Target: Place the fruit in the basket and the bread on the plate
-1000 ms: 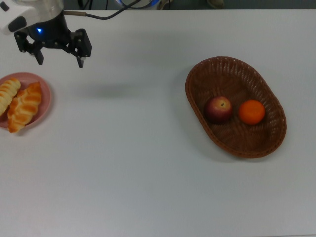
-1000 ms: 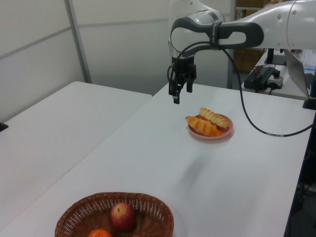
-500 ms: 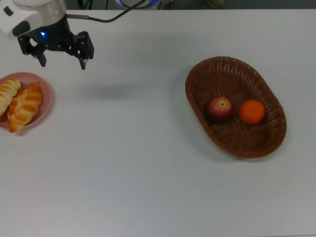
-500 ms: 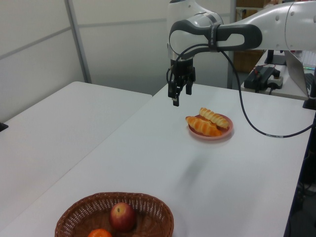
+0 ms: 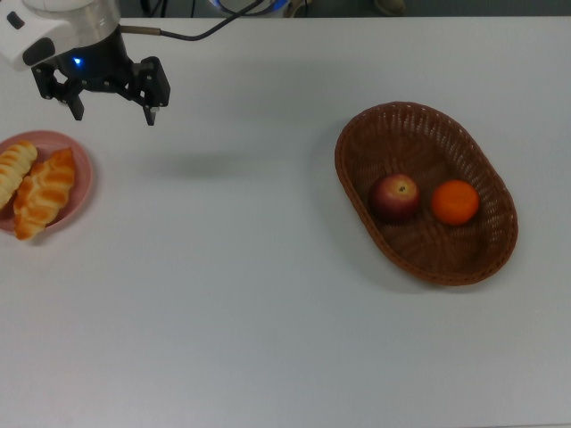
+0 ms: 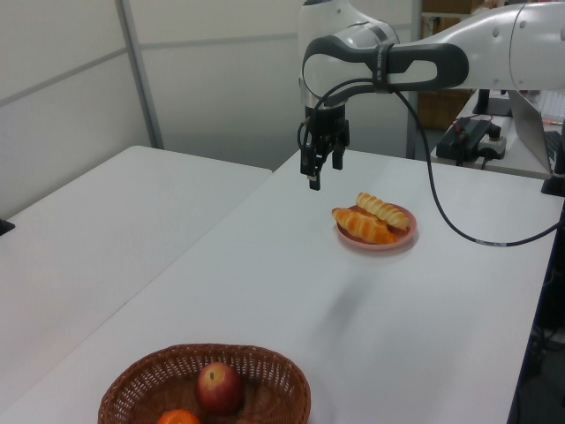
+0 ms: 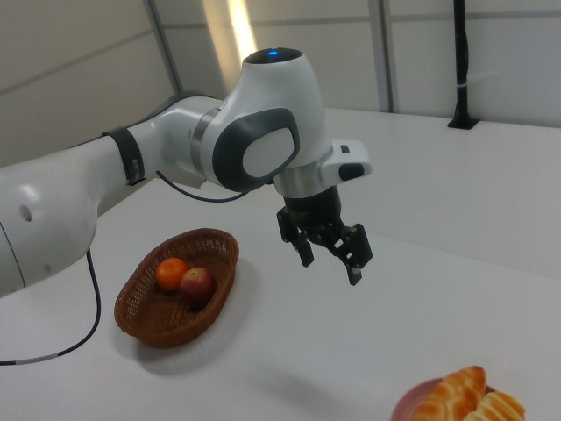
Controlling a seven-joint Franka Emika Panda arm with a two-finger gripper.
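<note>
The dark red apple [image 5: 394,197] and the orange mandarin [image 5: 455,202] lie side by side inside the brown wicker basket [image 5: 419,134] at the top view's right. On the pink plate [image 5: 81,166] at the top view's left edge rest the striped roll [image 5: 12,175] and the braided loaf [image 5: 45,201]. My gripper [image 5: 113,116] hangs in the air beyond the plate, open, with nothing between its fingers. The left view shows the gripper [image 6: 309,177] well above the table, apart from the plate [image 6: 375,246]. In the right view the gripper [image 7: 331,270] hovers between basket [image 7: 145,324] and plate.
A black cable [image 5: 192,29] trails from the arm along the table's far edge in the top view. Another white table [image 6: 79,221] stands beside this one in the left view. Equipment [image 6: 472,137] sits behind the arm.
Over the first half second the gripper sank slightly, still open. Since then nothing has moved. Fruit and bread stay in place.
</note>
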